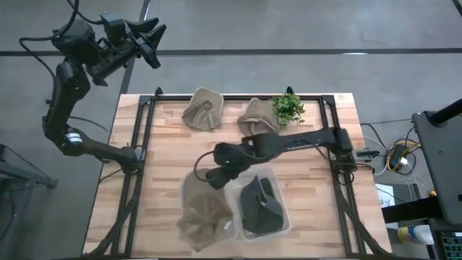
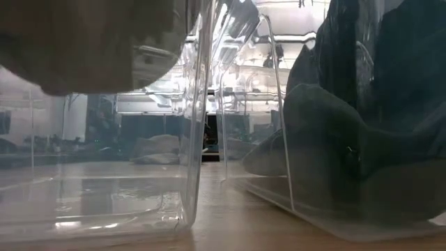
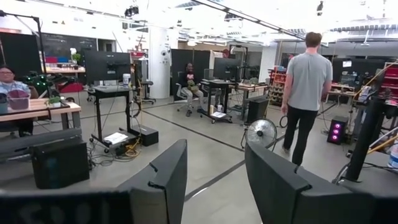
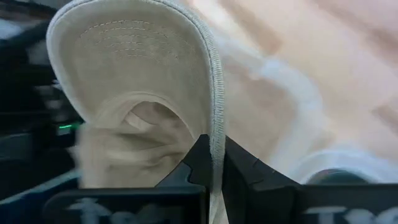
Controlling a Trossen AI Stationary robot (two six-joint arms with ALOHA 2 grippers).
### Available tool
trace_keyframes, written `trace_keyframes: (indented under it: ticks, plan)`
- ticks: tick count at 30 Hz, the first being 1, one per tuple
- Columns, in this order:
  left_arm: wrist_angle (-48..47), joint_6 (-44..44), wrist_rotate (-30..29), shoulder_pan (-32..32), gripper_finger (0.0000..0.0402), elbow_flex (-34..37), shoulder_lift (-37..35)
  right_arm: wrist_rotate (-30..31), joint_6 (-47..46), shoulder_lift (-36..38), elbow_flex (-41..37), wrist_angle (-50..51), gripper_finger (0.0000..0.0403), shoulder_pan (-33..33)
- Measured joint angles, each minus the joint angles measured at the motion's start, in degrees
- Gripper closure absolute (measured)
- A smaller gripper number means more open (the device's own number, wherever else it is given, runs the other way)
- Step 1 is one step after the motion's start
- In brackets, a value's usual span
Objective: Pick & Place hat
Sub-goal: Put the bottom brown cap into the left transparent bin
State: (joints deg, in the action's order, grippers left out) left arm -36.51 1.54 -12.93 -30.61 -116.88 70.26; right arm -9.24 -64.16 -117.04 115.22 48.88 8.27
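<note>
Tan hat [image 4: 143, 93] brim pinched in right gripper [image 4: 211, 171], crown cropped; left gripper [image 3: 214, 180] apart, raised off-table.

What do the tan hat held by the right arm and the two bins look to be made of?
Tan hat: apparently woven cotton, matte; rows of stitching and a sewn brim edge show. The right tool pinches that edge.
Bins: clear, glossy rigid plastic; the room shows through, with reflections.
</note>
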Motion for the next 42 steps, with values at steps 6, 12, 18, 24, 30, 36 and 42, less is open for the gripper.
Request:
trace_keyframes:
  ticks: [6,12,18,24,30,36,42]
  plan:
    - [0.00,-0.11,0.01,-0.02,0.0248,0.00,0.18,0.83,6.42,-10.32,18.09,22.48,0.0390,-0.19]
    - [-0.29,-0.07,0.37,-0.02,0.0248,0.00,0.37,-1.21,7.28,-11.38,15.71,13.03,0.0390,-0.32]
    - [-0.55,-0.22,0.42,0.02,0.0248,0.02,0.44,-1.13,7.49,-11.32,15.32,12.16,0.0390,-0.42]
    - [-1.22,-0.13,0.42,0.01,0.0248,0.02,0.46,-3.24,7.69,-11.47,15.10,11.55,0.0334,-0.44]
    - [-2.28,-0.44,0.44,0.00,0.0248,0.02,0.48,-4.42,7.53,-11.73,15.42,11.79,0.0221,-0.51]
    - [-4.96,-0.46,0.45,-0.03,0.0248,0.52,0.50,-0.94,5.56,-10.65,18.02,15.49,0.0169,-1.15]
    - [-6.66,-0.37,0.44,-0.02,0.0248,2.00,0.61,1.97,8.55,-10.79,19.75,15.71,0.0200,-1.75]
